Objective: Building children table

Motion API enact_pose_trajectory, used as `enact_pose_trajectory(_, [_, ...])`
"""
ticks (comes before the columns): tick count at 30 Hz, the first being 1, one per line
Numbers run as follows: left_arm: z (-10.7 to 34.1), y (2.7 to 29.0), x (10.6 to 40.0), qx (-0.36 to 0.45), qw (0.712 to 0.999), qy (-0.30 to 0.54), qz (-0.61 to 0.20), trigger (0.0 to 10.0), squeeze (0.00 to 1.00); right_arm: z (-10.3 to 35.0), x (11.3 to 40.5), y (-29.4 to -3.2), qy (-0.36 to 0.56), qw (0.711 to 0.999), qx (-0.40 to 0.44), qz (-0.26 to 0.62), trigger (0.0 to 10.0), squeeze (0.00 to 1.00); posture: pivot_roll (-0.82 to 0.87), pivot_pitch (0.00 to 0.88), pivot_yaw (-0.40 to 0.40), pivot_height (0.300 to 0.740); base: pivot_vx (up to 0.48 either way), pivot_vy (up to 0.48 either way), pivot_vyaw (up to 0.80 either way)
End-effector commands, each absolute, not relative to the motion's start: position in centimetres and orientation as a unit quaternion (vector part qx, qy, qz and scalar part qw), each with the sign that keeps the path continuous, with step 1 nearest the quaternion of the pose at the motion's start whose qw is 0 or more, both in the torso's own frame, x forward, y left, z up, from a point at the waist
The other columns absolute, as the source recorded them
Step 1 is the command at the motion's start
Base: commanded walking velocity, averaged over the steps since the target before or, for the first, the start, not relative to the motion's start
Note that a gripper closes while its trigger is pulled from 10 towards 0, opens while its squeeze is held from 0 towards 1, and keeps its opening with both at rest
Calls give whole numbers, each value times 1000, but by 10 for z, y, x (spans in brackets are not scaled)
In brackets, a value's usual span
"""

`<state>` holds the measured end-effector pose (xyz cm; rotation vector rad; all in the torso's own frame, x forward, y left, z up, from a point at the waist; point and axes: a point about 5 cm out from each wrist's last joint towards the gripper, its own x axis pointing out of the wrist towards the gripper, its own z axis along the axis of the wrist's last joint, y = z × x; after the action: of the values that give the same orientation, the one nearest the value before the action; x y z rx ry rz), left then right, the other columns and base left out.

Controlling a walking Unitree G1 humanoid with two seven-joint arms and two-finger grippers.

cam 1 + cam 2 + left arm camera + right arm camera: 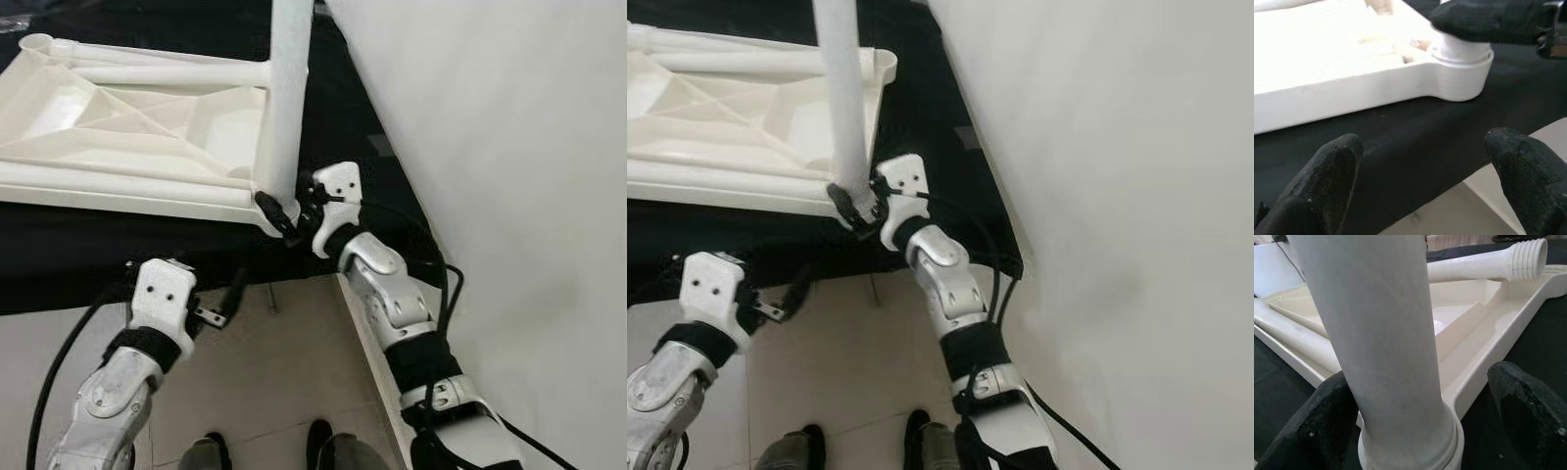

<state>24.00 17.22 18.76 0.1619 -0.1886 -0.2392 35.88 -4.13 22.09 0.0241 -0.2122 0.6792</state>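
A white plastic table top (118,196) lies upside down on a black cloth. One white leg (284,98) stands upright in its near right corner socket (1459,78). My right gripper (284,211) is at the foot of that leg, open, with one finger (1322,421) against the leg and the other standing apart from it. My left gripper (227,299) is lower, by the front edge of the cloth, open with nothing between its fingers (1327,176). Loose legs lie in the upturned top, one with a threaded end (1528,257).
The black cloth (78,259) covers a low surface whose front edge meets a pale tiled floor (274,372). A white wall (509,147) runs close along the right. Two dark feet (318,446) show on the floor at the bottom edge.
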Motion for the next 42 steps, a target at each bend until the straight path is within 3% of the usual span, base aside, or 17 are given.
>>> enact_pose_trajectory(1, [186, 176, 238, 67, 987, -87, -115, 10000, 0, 216, 361, -50, -103, 945, 11, 309, 10000, 0, 125, 298, -118, 740, 319, 0, 0])
enact_pose_trajectory(7, [189, 180, 238, 67, 988, -92, -107, 10000, 0, 218, 361, -40, -108, 941, 10, 322, 10000, 0, 136, 293, -120, 740, 153, 0, 0])
enact_pose_trajectory(12, [191, 182, 239, 64, 988, -97, -101, 10000, 0, 221, 360, -39, -120, 935, 23, 333, 10000, 0, 137, 291, -120, 740, 312, 0, 800])
enact_pose_trajectory(34, [192, 180, 241, 57, 988, -97, -102, 10000, 0, 231, 371, -59, -128, 932, 0, 340, 10000, 0, 136, 285, -114, 740, 352, 0, 55])
enact_pose_trajectory(42, [191, 176, 242, 50, 988, -96, -109, 10000, 0, 233, 376, -65, -125, 934, -18, 335, 10000, 0, 136, 283, -113, 740, 0, 0, 0])
